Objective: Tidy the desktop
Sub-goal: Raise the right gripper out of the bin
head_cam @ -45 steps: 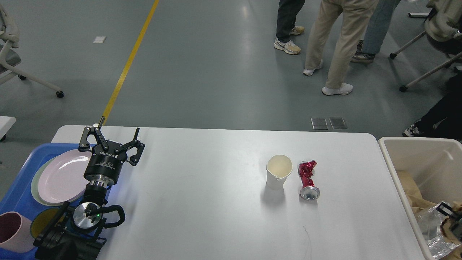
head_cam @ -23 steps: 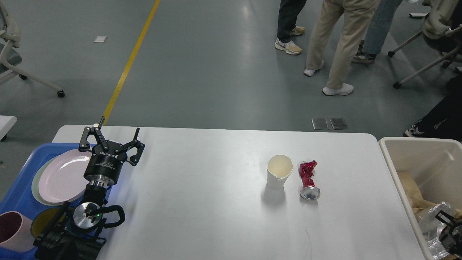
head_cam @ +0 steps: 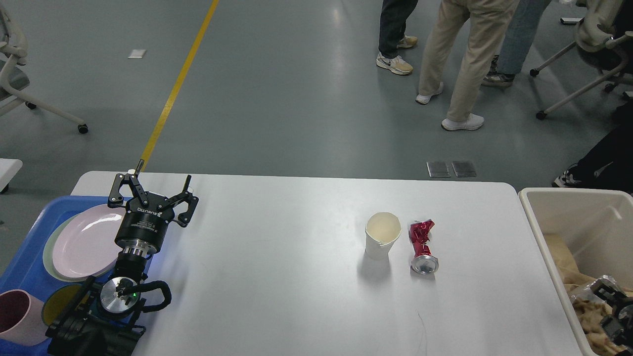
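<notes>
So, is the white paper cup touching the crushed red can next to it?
Apart. The head view shows a narrow strip of white desktop between the paper cup and the crushed red can.

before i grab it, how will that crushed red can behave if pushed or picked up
The crushed red can probably weighs little and its visible end is closed, hiding the inside. Lying on its side on the desktop, its crumpled body likely skids rather than rolls. Creased metal may slip or dent further.

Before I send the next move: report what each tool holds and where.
Left tool: open, holding nothing. Right tool: over the beige bin, too dark to tell.
</notes>
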Controlling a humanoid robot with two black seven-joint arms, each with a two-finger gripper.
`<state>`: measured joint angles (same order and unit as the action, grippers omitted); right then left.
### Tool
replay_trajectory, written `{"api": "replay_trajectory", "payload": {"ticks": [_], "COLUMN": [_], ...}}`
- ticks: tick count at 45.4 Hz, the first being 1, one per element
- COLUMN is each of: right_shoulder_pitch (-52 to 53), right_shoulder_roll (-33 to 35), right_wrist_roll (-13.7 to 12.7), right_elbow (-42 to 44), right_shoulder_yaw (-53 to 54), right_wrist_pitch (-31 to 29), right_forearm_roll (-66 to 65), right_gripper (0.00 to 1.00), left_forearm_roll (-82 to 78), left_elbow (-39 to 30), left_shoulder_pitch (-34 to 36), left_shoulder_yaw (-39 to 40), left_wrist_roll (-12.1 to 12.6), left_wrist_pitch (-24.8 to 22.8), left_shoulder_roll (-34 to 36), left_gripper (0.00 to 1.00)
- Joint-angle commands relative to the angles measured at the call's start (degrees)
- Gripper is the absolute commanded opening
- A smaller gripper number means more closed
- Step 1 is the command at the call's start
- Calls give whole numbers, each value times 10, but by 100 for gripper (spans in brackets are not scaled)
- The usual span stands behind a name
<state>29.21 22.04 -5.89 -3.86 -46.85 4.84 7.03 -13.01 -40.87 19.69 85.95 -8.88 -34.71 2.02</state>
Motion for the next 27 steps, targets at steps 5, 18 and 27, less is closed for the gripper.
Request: {"api": "replay_trajectory", "payload": {"ticks": [5, 18, 27], "right_shoulder_pitch": [9, 185, 412], "right_shoulder_roll": [6, 121, 160], "right_wrist_roll": [-1, -11, -37], "right_elbow": [-4, -191, -378], "right_shoulder_yaw": [2, -37, -161], "right_wrist_pitch": [-2, -79, -164], "right_forearm_roll": [0, -29, -92], "right_gripper": [100, 100, 100], "left_forearm_roll": [0, 0, 0], "left_elbow": [0, 0, 0], "left_shoulder_pitch": [0, 0, 0], "left_shoulder_yaw": [0, 0, 0], "left_wrist_roll": [0, 0, 0], "left_wrist_pitch": [0, 0, 0], "left_shoulder_roll": [0, 0, 0], "left_gripper": [97, 97, 97]}}
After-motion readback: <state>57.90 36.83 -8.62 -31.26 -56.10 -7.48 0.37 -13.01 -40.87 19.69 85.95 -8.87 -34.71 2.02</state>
